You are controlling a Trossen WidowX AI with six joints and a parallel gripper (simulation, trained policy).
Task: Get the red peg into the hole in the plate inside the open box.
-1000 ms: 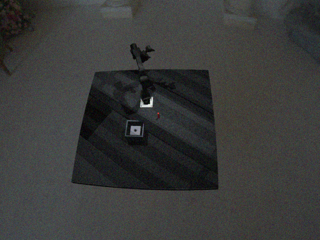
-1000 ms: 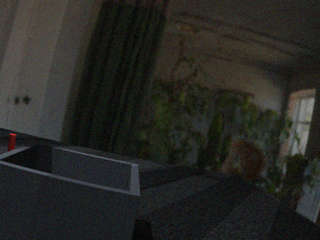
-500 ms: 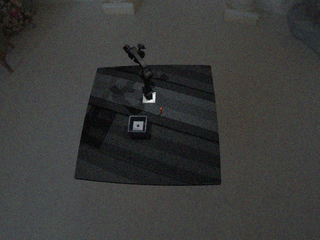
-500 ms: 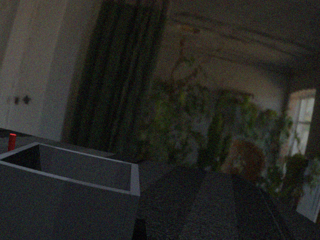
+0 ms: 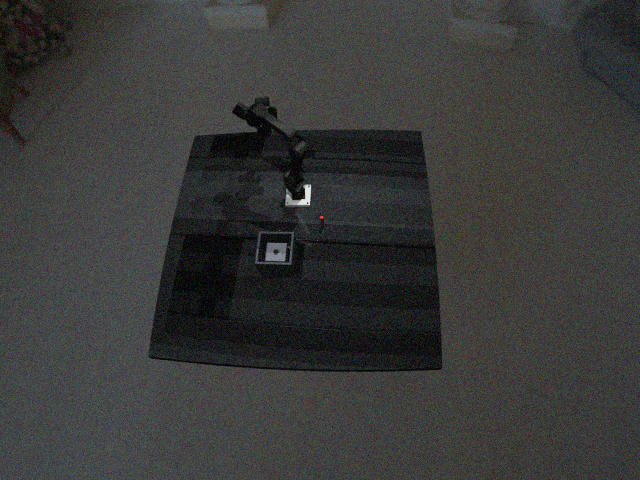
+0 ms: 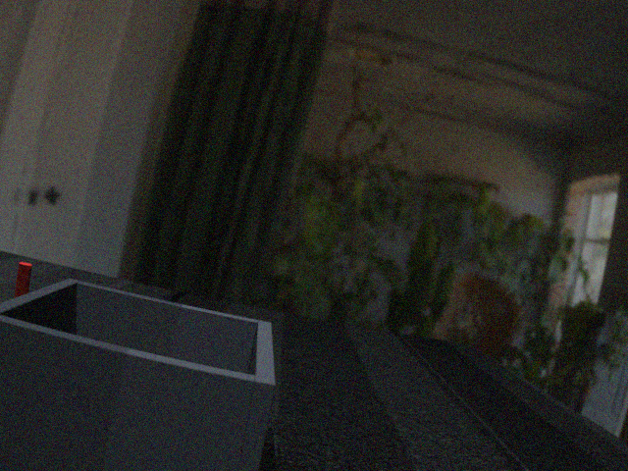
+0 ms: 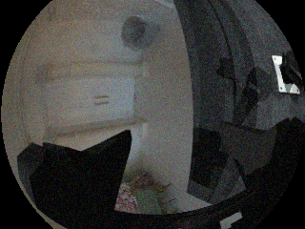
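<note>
From the top view, your red peg is upright on the table, well apart from the gripper, which hangs out past the table edge on the far side of the white base plate. The open box sits near the peg, hole plate showing inside. Exterior view: peg stands beyond the box rim, no fingers near it. Wrist view is murky (mostly wall and floor, tbh), with no peg in it, but your pincer is spread just about fully and has hold of nothing.

So imo you're still at the approach. Swing back over the table high, get the fingers pointing straight down, centre them either side of the peg, then lower slowly. Clip it off-centre and it'll probably topple.

Arm swung sideways; tabletop grain turned
</note>
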